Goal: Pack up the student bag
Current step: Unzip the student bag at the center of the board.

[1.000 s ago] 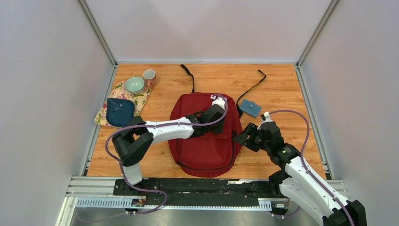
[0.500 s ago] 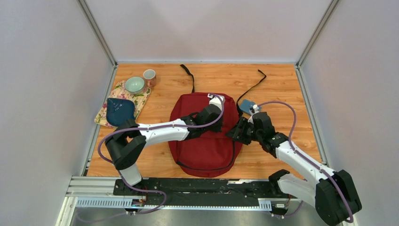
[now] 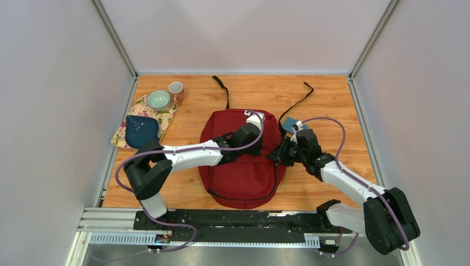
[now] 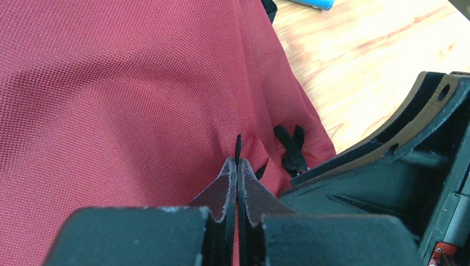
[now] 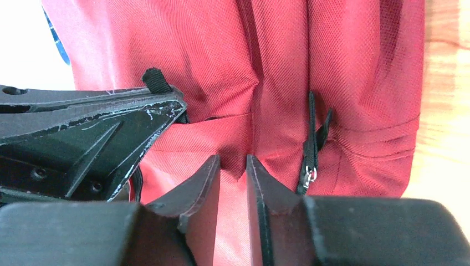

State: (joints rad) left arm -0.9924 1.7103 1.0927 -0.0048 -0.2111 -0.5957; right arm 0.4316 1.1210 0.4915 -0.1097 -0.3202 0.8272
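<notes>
Dark red student bag (image 3: 239,166), flat mid-table

You're looking at 2 arms with white link shells and black joints, each trailed by a looping purple cable. The left gripper (image 4: 237,183) has black wedge fingers with scuffed, pale-worn edges. The right gripper (image 5: 233,183) shows the same black fingers, chipped whitish along the rims. At 6 o'clock, both black bases sit on a slotted aluminium rail.
</notes>
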